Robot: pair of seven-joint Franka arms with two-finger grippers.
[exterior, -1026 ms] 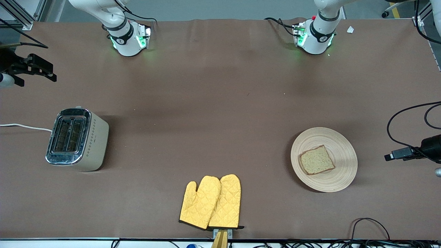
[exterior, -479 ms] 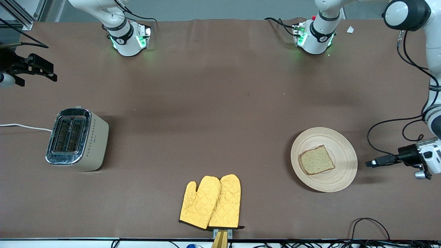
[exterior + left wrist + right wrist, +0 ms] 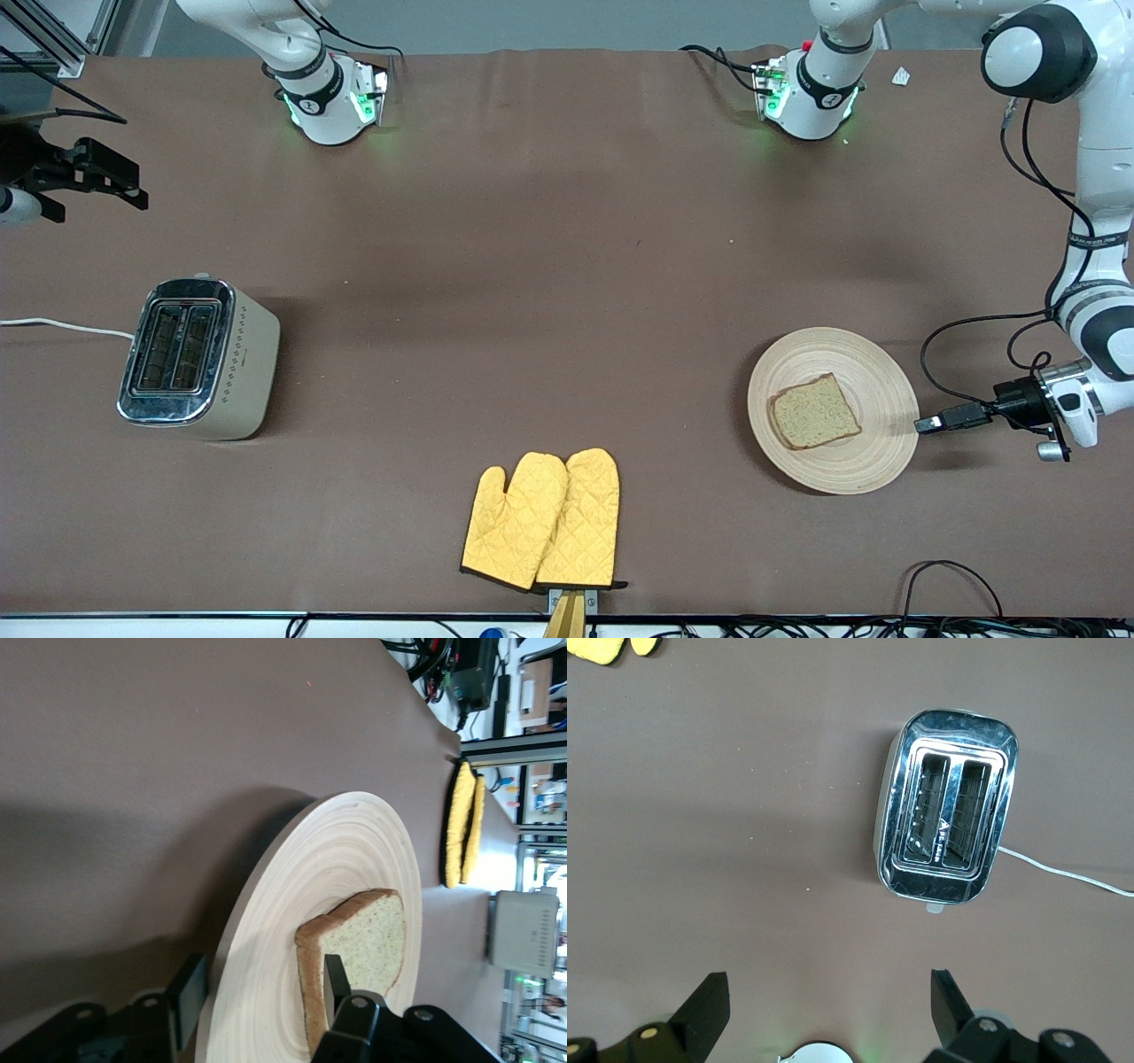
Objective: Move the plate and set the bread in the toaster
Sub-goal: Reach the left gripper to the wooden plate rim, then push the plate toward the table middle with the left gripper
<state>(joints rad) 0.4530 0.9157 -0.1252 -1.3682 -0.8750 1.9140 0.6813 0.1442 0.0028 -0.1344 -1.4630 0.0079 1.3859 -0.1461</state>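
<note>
The pale wooden plate (image 3: 873,372) lies toward the left arm's end of the table, and the bread (image 3: 813,412) lies flat on it. My left gripper (image 3: 926,424) is low at the plate's rim, on the side toward the left arm's end. In the left wrist view the plate (image 3: 292,904) and the bread (image 3: 363,939) take up the lower middle of the frame. My left gripper (image 3: 261,992) is partly open at the rim, both fingers above it, by the bread's crust. The toaster (image 3: 199,359) stands toward the right arm's end. My right gripper (image 3: 137,193) waits open, high beside the toaster (image 3: 948,833).
A pair of yellow oven mitts (image 3: 542,521) lies near the table's front edge, midway along it. The toaster's white cord (image 3: 62,326) runs off the table's end. Black cables (image 3: 948,576) loop at the front edge near the plate.
My left arm has come in from the table's end and brought its gripper to the plate's rim, with the fingers drawing closer together. The right arm, plate and bread have not moved.
</note>
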